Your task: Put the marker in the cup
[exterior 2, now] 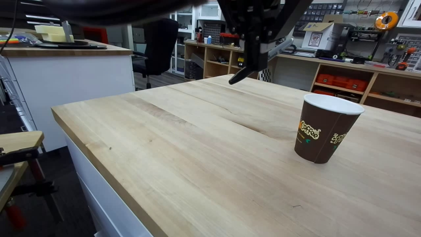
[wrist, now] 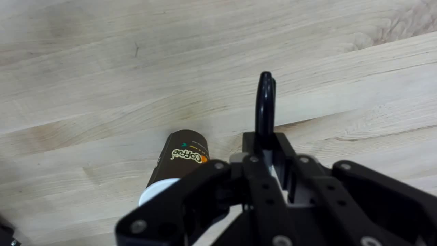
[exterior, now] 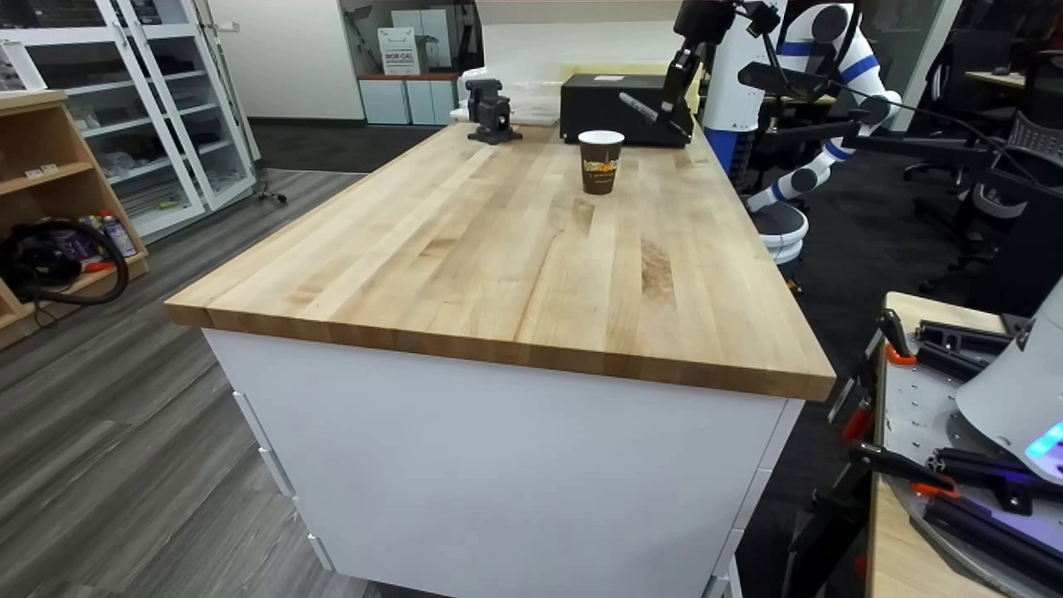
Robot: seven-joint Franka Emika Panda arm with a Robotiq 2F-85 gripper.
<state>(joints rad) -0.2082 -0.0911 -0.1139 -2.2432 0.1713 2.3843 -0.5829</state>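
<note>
The black claw (wrist: 265,138) is clamped on the marker (wrist: 265,106), a thin grey stick with a smooth, shiny black end. The claw points down, holding the marker slanted in the air above the stripy wooden tabletop (exterior 2: 197,164). Near it, the brown cup (exterior 2: 324,135) stands upright, round and white-rimmed, wider at the top.

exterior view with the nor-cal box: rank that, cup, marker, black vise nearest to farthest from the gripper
1. Marker: held in the gripper.
2. Cup: lower left of it, on the table.
3. Black vise: farther left on the table.
4. NOR-CAL box: in the background, upper left.
</note>
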